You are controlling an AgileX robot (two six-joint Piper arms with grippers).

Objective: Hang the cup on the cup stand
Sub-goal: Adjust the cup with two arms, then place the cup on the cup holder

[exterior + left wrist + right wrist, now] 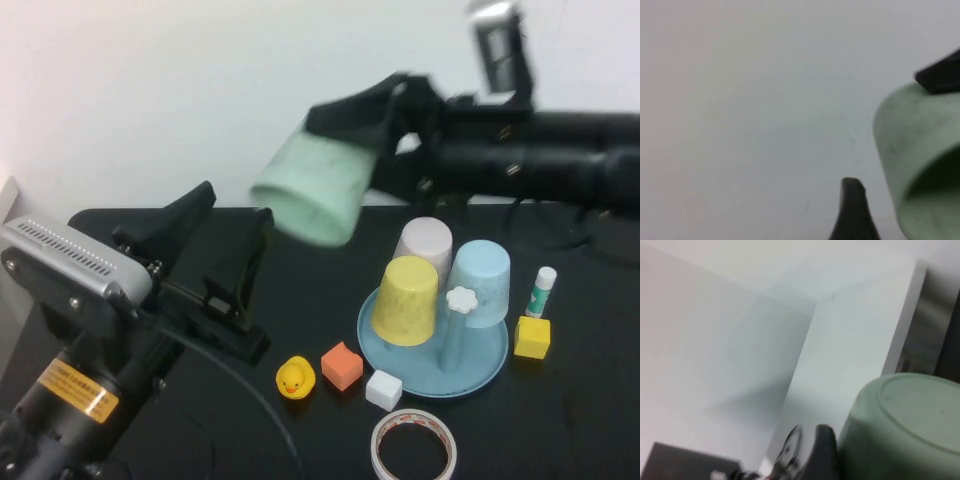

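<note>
Your left claw [235, 260], lower left, stands open and empty. Right claw [365, 125], upper centre, holds the cup [310, 190] aloft; hanging on the cup stand [435, 375] remains.

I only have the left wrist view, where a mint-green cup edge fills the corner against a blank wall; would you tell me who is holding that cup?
Observer: The right pincer holds the mint-green cup in the air, mouth tilted toward the left arm.
Operator: Thank you. Where is my left pincer?
Observer: The left pincer is open, just beside and below the cup, holding nothing.
Operator: And is the cup stand free?
Observer: The cup stand already carries a yellow cup, a light blue cup and a pale pink cup.
</note>
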